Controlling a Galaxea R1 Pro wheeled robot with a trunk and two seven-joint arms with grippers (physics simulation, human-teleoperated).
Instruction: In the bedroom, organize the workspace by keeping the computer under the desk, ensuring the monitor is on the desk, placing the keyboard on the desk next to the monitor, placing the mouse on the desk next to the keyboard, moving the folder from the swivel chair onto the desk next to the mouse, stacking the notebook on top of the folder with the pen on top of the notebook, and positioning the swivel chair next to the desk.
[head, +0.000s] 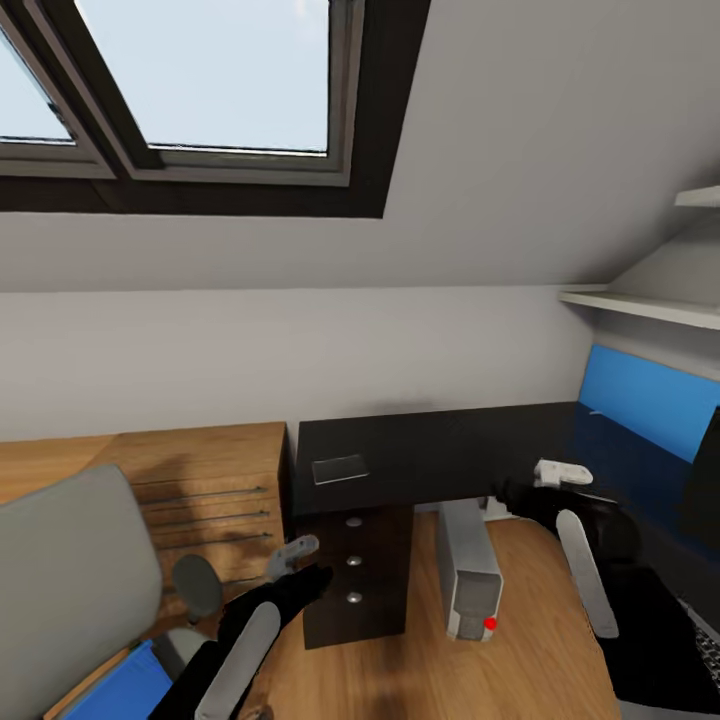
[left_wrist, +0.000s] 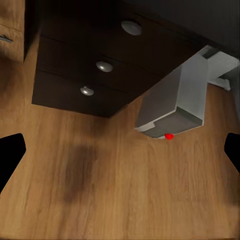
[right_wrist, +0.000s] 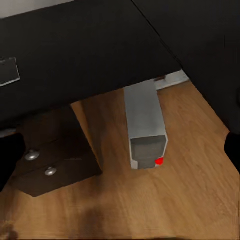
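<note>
Overhead, a skylight (head: 200, 75) sat in the sloped ceiling while both arms reached forward over the wood floor (head: 430, 670). The left hand (head: 297, 562) hung with its fingers spread and nothing between them, just short of the dark drawer unit (head: 355, 575) with three round knobs. The right hand (head: 560, 475) hovered at the near edge of the black worktop (head: 440, 445); whether it was released or clenched I cannot tell from the head view, though the right wrist view showed its dark fingertips (right_wrist: 10, 155) far apart with nothing held.

Between the two hands, and below them, the computer (head: 468, 580) stood on the floor, its rear tucked under the worktop, its red-dotted front sticking out. Beyond the left hand, the notebook (head: 340, 468) lay flat on the worktop. Behind and outside the left hand stood the chair (head: 70, 580), with the folder (head: 125, 690) on its seat. Past the right hand ran the blue back panel (head: 650, 400).
</note>
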